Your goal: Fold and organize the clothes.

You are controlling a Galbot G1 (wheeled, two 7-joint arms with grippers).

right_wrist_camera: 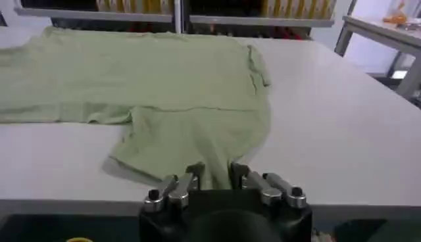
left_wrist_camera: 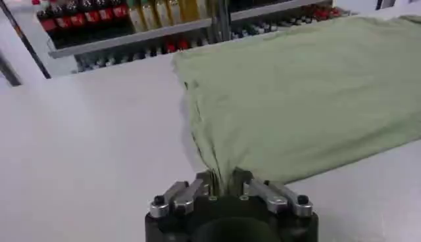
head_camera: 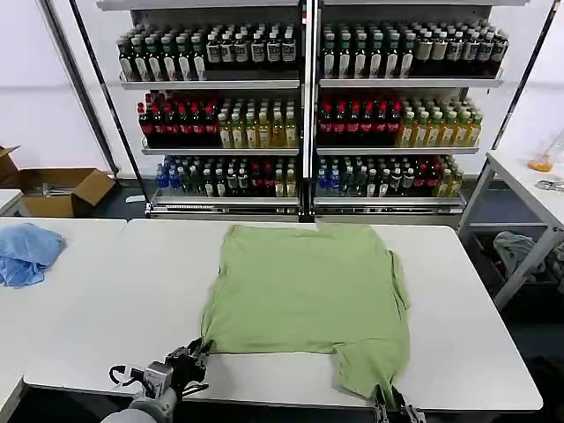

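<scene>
Light green shirt (head_camera: 304, 295) flat, seemingly face-down

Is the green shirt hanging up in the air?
No, the green shirt lies flat on the white table, with the left gripper and right gripper pinching its near edge.

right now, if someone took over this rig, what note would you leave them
Left gripper: shut on the shirt's near left corner, a little in from the table's front edge.
Right gripper: shut on the near right part of the shirt, at the front edge.
Shirt: lies spread flat, plain side up.
Done: both near corners gripped.
Left: every fold, then putting it away.
</scene>
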